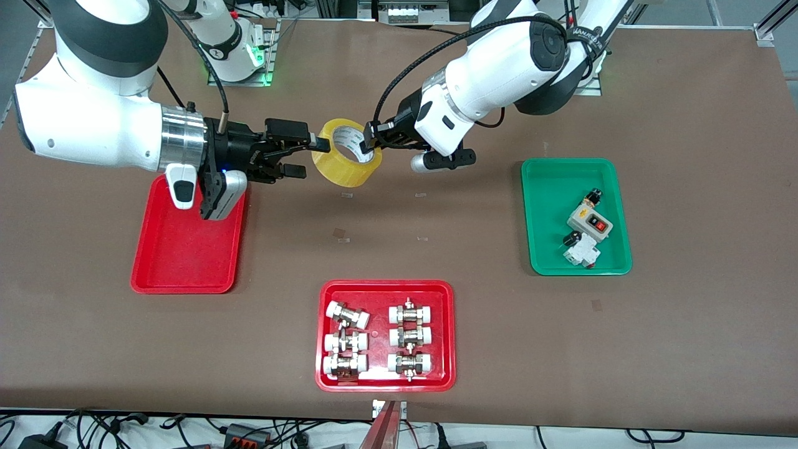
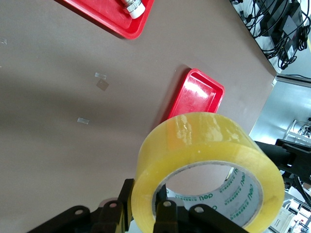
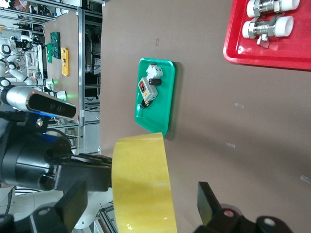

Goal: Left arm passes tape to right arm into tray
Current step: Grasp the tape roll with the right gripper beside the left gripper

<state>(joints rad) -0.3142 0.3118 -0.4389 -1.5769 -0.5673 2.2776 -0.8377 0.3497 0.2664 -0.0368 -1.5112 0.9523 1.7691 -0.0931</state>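
Tape: yellow roll, the tape (image 1: 346, 153), up in the air over bare brown surface (image 1: 399, 249) mid-way btwn the two arms; not on anything.
Left gripper: left gripper (image 1: 373, 141) clenched on the roll's wall, one finger inside the white core, one outside; wrist view shows the roll right at its fingertips (image 2: 167, 206).
Right gripper: right gripper (image 1: 305, 156) jaws released, spread wide, tips level w/ the roll's rim at the right arm's end; one finger (image 1: 312, 144) reaches just to the rim, looks like barely touching or just short, can't tell which.
Key relation: roll sits btwn the two grippers, straight ahead of the right jaws. Core axis tilted, hole facing up and toward the left arm. Right wrist view shows the yellow outer band (image 3: 143, 184) edge-on w/ one black pad (image 3: 209, 204) beside it, so the jaws prob. straddle the roll's width, not yet closed.
Nearer arm: left arm holds it; right arm is at arm's reach, no grip yet.
Tray: plain red tray (image 1: 181, 249) empty, under & just near-side of the right wrist, toward the right arm's end of the surface.
Stage: judged as hand-over point; pass not done, drop into tray not begun.
Next need: right jaws close on the band before left lets go, else roll falls to the surface.
Others: red tray of fittings (image 1: 385, 335) near the front cam; green tray (image 1: 576, 215) w/ switch parts at the left arm's end.
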